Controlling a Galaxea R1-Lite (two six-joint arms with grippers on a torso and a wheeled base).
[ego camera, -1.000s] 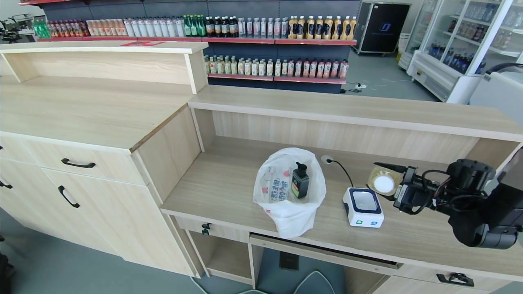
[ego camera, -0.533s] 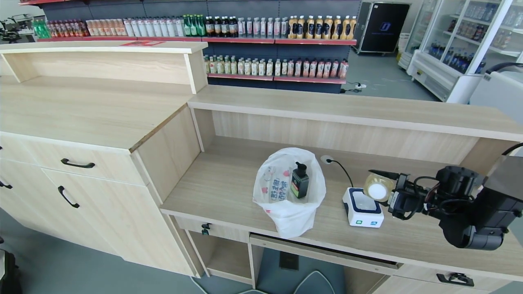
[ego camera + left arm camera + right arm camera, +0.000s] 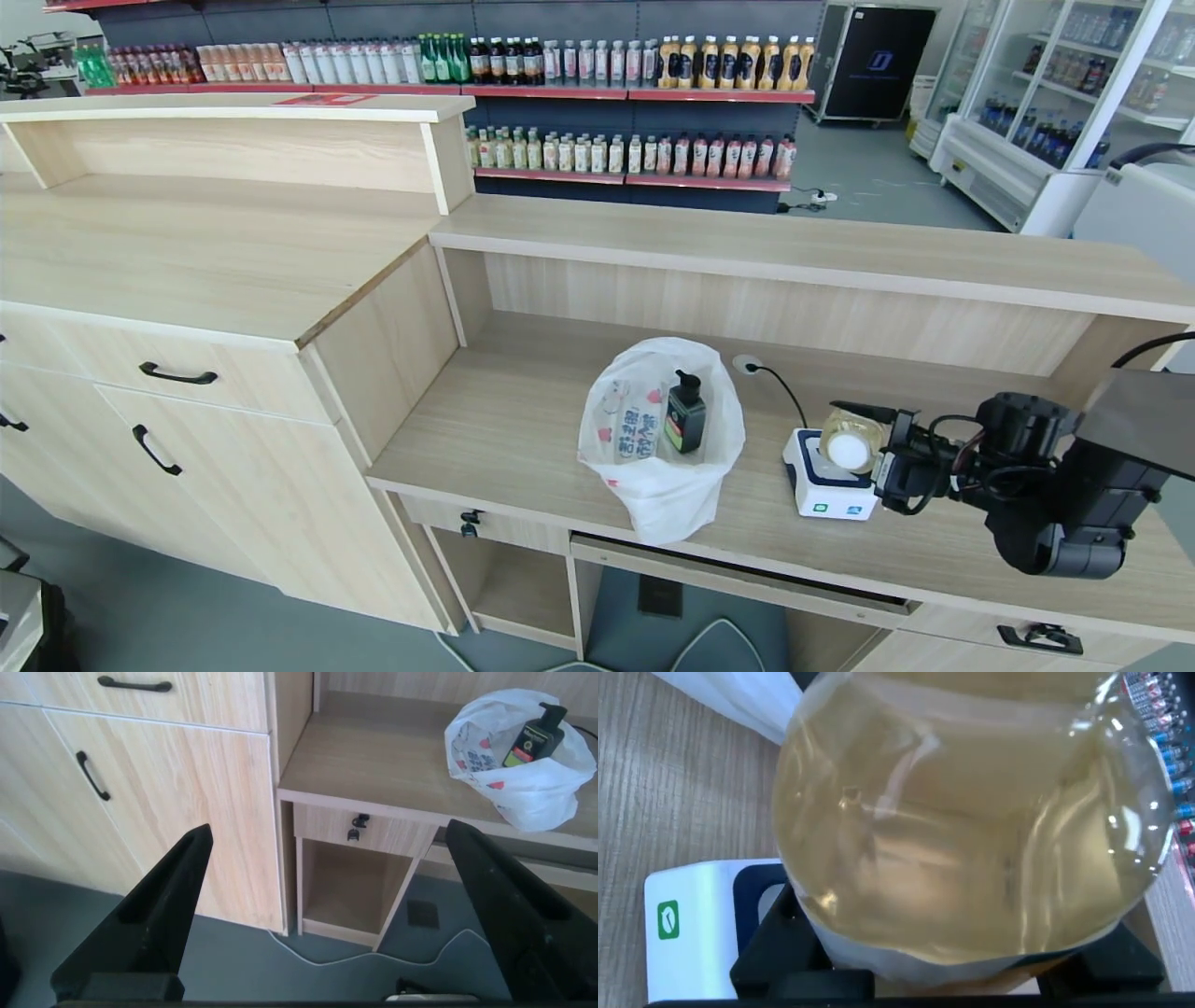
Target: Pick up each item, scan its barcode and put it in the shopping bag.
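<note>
Carrying a white shopping bag (image 3: 658, 485), the wooden worktop (image 3: 523, 429) spans the scene. The left end effector (image 3: 327, 919) hangs wide open and empty. The right end effector (image 3: 854, 437) is clamped around a clear bottle (image 3: 845, 450) of yellowish liquid, seemingly just above the white scanner (image 3: 826, 493). A dark pump bottle (image 3: 686, 415) stands upright in the bag.

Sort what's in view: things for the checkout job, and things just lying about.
Job: clear bottle held above the scanner; shopping bag with black pump bottle and packet inside.
Lying about: drink shelves; glass-door fridges; black case; cabinet drawers.
</note>
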